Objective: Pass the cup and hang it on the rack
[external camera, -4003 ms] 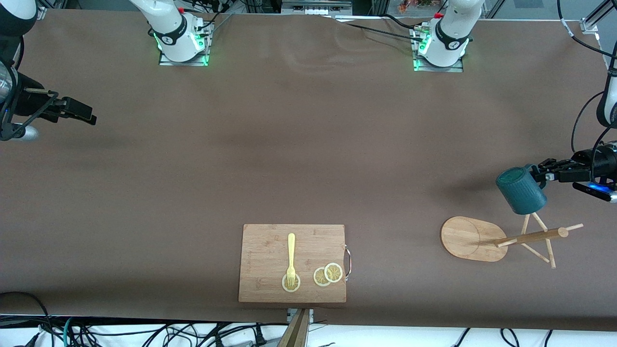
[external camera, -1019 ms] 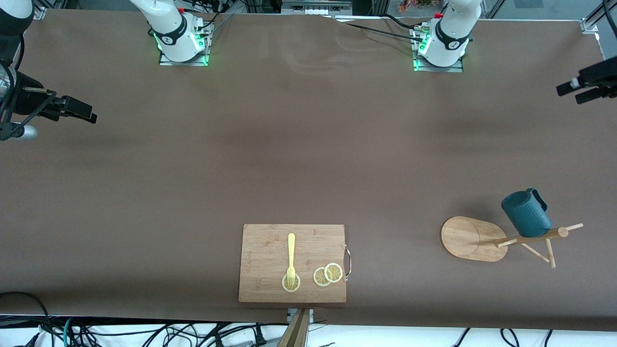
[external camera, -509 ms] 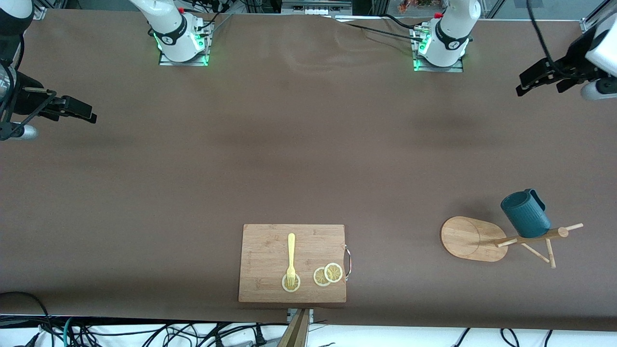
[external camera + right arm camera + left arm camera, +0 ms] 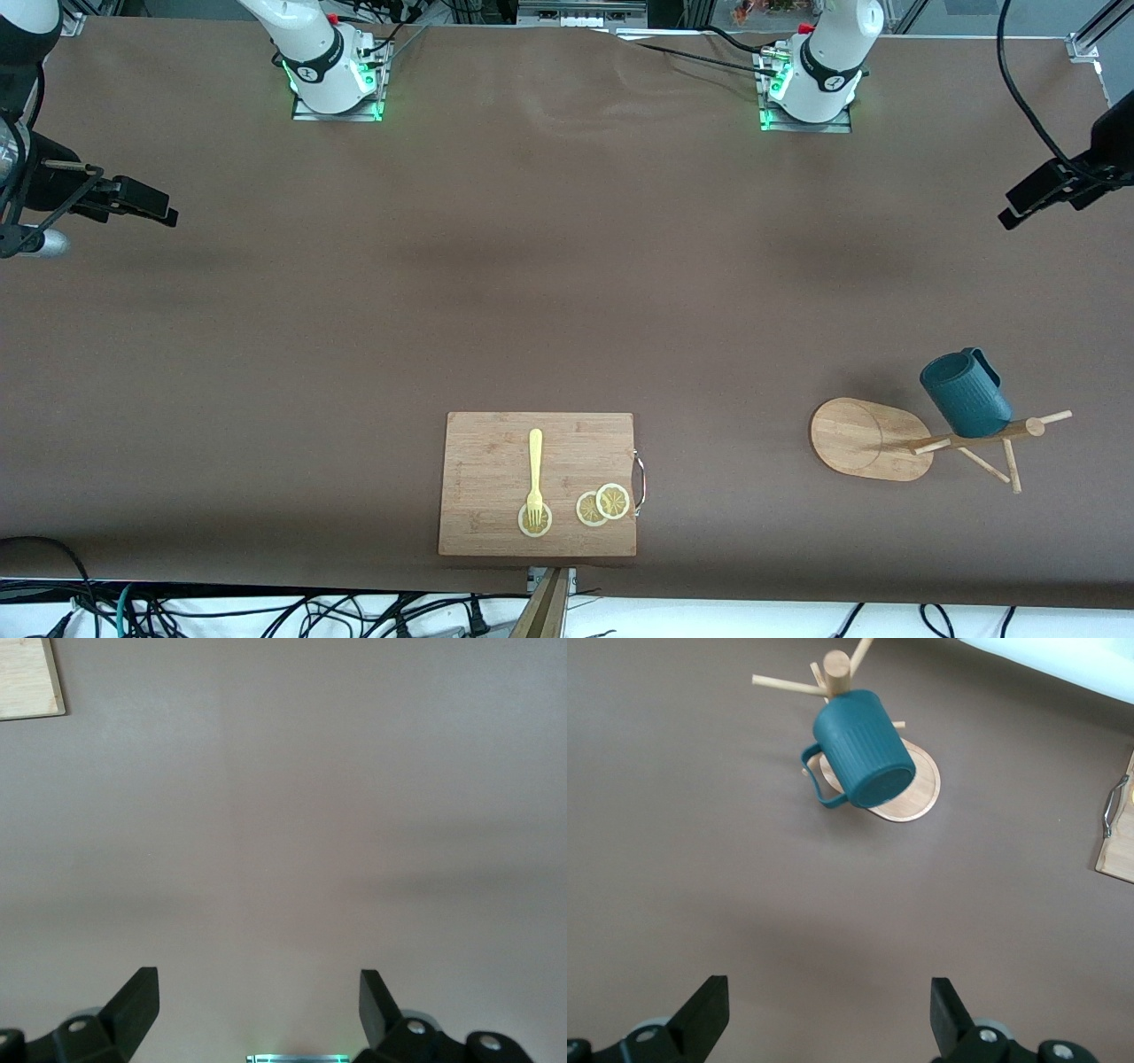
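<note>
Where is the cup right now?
In the front view the cup hangs on a peg of the rack, toward the left arm's end of the table. No gripper holds it; the left gripper is open and well clear.

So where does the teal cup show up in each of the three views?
Front view: the cup hangs on the rack at the left arm's end of the table.
Left wrist view: the cup hangs there, base toward the camera.
Right wrist view: not in it.
Shared landmark: the rack's oval base.
</note>
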Robot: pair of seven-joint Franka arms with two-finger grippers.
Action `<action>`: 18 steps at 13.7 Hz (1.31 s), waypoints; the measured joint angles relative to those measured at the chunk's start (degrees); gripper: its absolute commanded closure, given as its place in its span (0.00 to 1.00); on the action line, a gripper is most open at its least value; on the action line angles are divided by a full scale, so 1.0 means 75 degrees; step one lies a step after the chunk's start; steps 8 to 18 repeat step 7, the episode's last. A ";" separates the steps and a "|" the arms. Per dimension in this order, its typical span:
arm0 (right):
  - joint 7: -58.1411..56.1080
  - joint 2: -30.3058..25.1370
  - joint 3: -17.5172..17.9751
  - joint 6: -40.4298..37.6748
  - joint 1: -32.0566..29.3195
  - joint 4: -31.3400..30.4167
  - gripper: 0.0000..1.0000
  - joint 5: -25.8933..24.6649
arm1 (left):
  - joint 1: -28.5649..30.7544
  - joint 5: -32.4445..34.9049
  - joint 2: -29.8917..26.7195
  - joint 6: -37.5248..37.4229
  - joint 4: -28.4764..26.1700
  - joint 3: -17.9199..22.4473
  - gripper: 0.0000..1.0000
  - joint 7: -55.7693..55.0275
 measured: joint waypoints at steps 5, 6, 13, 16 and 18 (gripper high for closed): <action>-0.0001 0.0000 0.0000 0.0000 0.0000 0.0000 0.00 0.0000 | -0.0223 0.0000 -0.0002 -0.0001 0.0112 0.0017 0.00 0.0121; -0.0002 0.0000 0.0000 0.0000 0.0000 0.0000 0.00 0.0000 | -0.0223 -0.0011 -0.0002 -0.0002 0.0122 0.0019 0.00 0.0251; -0.0002 0.0000 0.0000 0.0000 0.0000 0.0000 0.00 0.0000 | -0.0224 -0.0018 -0.0002 -0.0002 0.0129 0.0020 0.00 0.0359; -0.0002 0.0000 0.0000 0.0000 0.0000 0.0000 0.00 0.0000 | -0.0224 -0.0018 -0.0002 -0.0002 0.0129 0.0020 0.00 0.0359; -0.0002 0.0000 0.0000 0.0000 0.0000 0.0000 0.00 0.0000 | -0.0224 -0.0018 -0.0002 -0.0002 0.0129 0.0020 0.00 0.0359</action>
